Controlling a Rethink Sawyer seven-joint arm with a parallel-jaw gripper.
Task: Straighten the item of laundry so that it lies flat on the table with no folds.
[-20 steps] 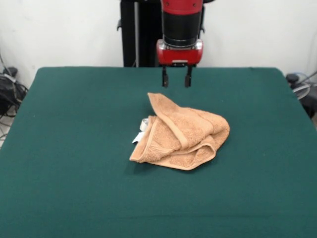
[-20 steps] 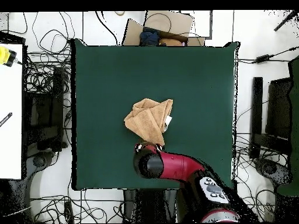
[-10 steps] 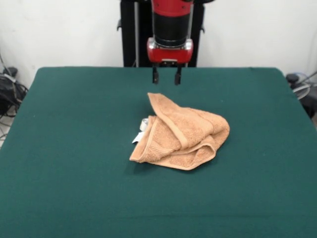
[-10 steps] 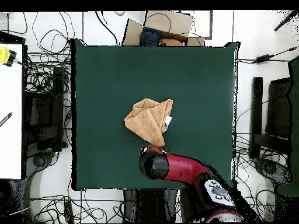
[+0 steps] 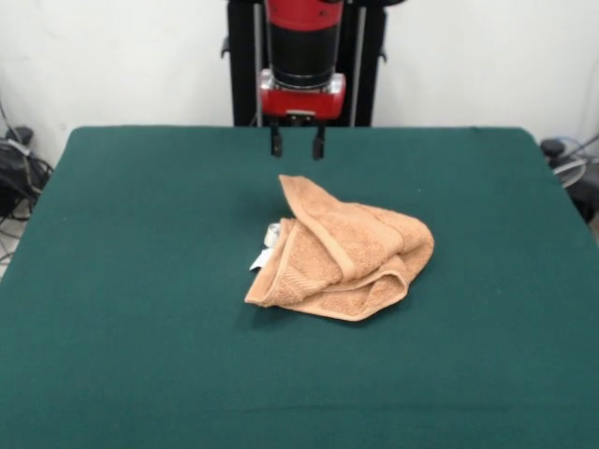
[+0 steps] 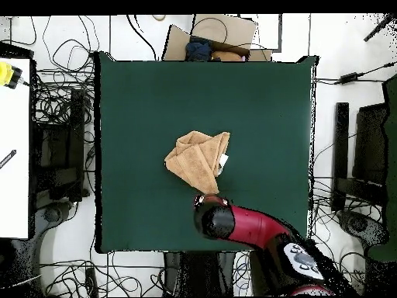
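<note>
Green felt covered the whole desk [image 5: 122, 281], with a white wall behind it and cables trailing off both sides. Near the desk's middle, well clear of every edge, the towel [image 5: 342, 251] lay bunched, one border band folded across its top and a white tag [image 5: 261, 259] poking out on the side. Over the last second the claw [image 5: 296, 142] had slid toward the towel's peaked corner, moving along the desk's far edge as the front camera showed it. Its two fingers [image 5: 275, 142] hung spread apart with nothing between them, and clear air separated them from the cloth. In the overhead picture the arm [image 6: 248, 226] had likewise swung sideways, just off the towel's nearest point. The towel itself had not shifted at all across those frames: same folds, same outline. So the claw seemed to be lining up with the peaked corner, no grasp taken yet, and the flattening was, by my reading, hardly begun; a grasp of that corner still looked necessary.
</note>
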